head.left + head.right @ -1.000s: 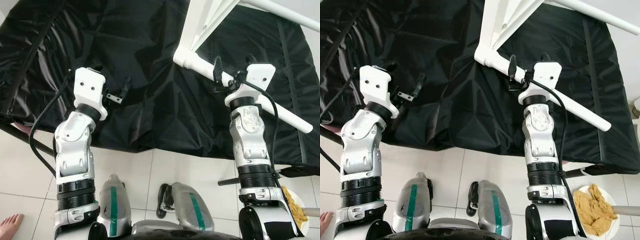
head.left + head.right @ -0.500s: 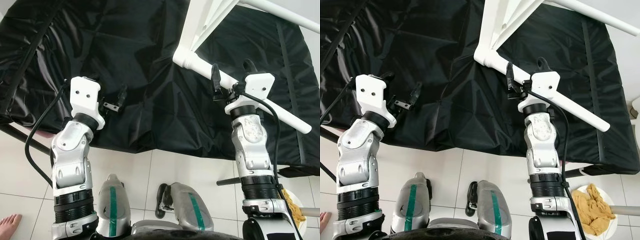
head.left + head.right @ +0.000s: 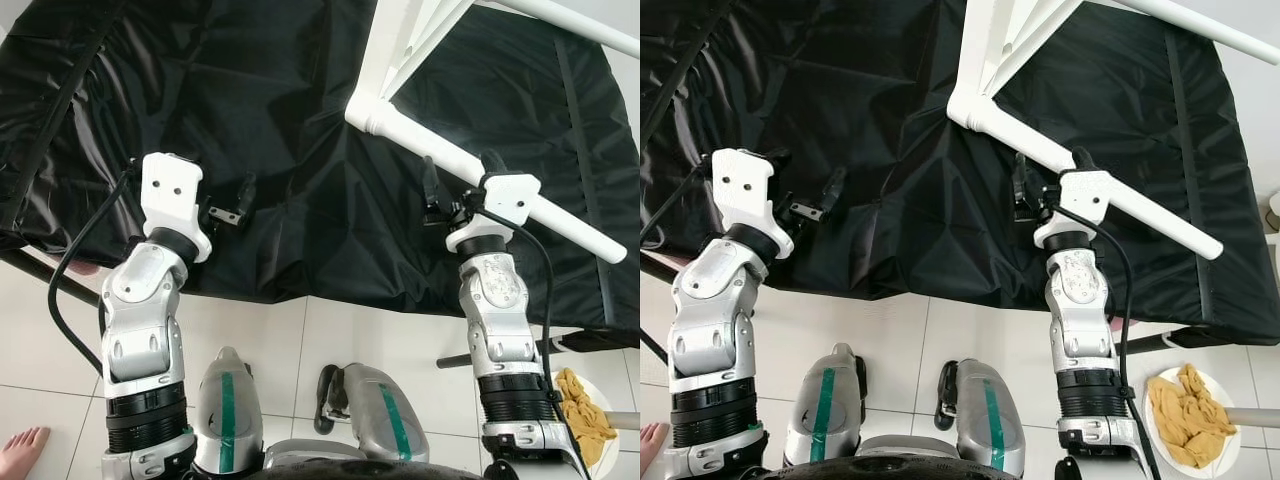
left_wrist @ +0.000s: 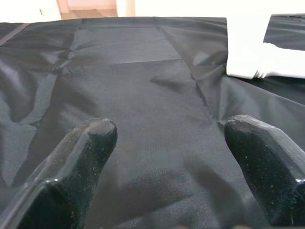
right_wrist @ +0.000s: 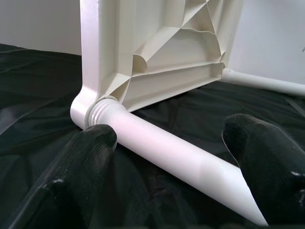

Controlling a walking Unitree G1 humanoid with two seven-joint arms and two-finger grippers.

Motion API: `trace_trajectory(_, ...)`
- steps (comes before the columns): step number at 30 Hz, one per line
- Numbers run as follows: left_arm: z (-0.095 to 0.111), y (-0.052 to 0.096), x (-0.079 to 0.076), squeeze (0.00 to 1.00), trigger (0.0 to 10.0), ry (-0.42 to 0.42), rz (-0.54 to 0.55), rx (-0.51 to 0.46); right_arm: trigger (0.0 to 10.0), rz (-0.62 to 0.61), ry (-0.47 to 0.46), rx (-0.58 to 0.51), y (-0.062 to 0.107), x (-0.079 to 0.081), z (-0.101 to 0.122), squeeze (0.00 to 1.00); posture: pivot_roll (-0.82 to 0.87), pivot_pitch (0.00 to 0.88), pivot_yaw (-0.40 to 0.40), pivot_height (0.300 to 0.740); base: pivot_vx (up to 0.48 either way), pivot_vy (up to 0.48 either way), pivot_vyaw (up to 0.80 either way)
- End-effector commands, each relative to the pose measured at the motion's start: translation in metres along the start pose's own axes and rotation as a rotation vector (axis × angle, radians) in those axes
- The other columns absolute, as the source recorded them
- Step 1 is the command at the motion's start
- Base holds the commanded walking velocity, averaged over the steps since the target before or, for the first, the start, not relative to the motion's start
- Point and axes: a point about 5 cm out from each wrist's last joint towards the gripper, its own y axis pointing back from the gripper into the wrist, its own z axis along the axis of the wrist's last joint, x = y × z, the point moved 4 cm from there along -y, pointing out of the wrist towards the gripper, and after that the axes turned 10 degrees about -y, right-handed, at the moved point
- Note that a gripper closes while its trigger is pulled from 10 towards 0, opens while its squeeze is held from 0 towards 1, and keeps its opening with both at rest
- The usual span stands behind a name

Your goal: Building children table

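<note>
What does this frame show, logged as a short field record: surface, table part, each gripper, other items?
surface: black sheet spread over a raised surface, tiled floor below
table part: white tabletop standing on edge on the sheet, with a white leg at its corner
second leg: another white leg at the far side
left gripper: open, over bare sheet, holding nothing
right gripper: open, fingers either side of the near leg, contact not clear
other items: plate with a crumpled yellow cloth on the floor; a person's bare foot
</note>
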Motion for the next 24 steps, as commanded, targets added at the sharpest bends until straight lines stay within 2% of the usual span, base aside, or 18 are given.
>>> trace_trajectory(1,0.004,-0.005,-0.005,0.0,10.0,0.097,0.159,0.002,10.0,-0.014,0.005,0.005,0.002,-0.002,-0.001,0.0,0.11,0.053,-0.048,0.74,0.0,0.0,0.0)
trace_trajectory(7,0.004,-0.005,-0.005,0.0,10.0,0.086,0.155,0.0,10.0,-0.019,0.005,0.011,0.003,-0.003,-0.004,0.0,0.11,0.05,-0.048,0.74,0.0,0.0,0.0)
trace_trajectory(9,0.005,-0.006,-0.003,0.0,10.0,0.075,0.162,0.001,10.0,-0.058,-0.005,0.051,0.001,-0.005,-0.009,0.0,0.12,0.043,-0.046,0.74,0.0,0.0,0.0)
trace_trajectory(11,0.008,-0.012,0.0,0.0,10.0,0.061,0.156,-0.007,10.0,-0.079,-0.032,0.093,-0.008,-0.004,-0.013,0.0,0.13,0.053,-0.062,0.74,0.0,0.0,0.0)
trace_trajectory(14,0.011,-0.015,0.001,0.0,10.0,0.056,0.145,-0.014,10.0,-0.074,-0.034,0.096,-0.012,-0.002,-0.011,0.0,0.13,0.059,-0.063,0.74,0.0,0.0,0.0)
trace_trajectory(15,0.014,-0.02,0.002,0.0,10.0,0.099,0.127,-0.005,10.0,-0.05,-0.037,0.088,-0.018,0.002,-0.007,0.0,0.14,0.062,-0.063,0.74,0.0,0.0,0.0)
trace_trajectory(16,0.014,-0.02,0.002,0.0,10.0,0.099,0.127,-0.005,10.0,-0.05,-0.037,0.088,-0.018,0.002,-0.007,0.0,0.14,0.062,-0.063,0.74,0.0,0.0,0.0)
trace_trajectory(18,0.02,-0.025,0.002,0.0,10.0,0.155,0.105,0.008,10.0,-0.024,-0.039,0.081,-0.024,0.006,-0.003,0.0,0.14,0.066,-0.058,0.74,0.0,0.0,0.0)
trace_trajectory(24,0.023,-0.027,0.005,0.0,10.0,0.197,0.115,0.025,10.0,-0.045,-0.052,0.072,-0.027,0.002,0.0,0.0,0.13,0.066,-0.047,0.74,0.0,0.0,0.0)
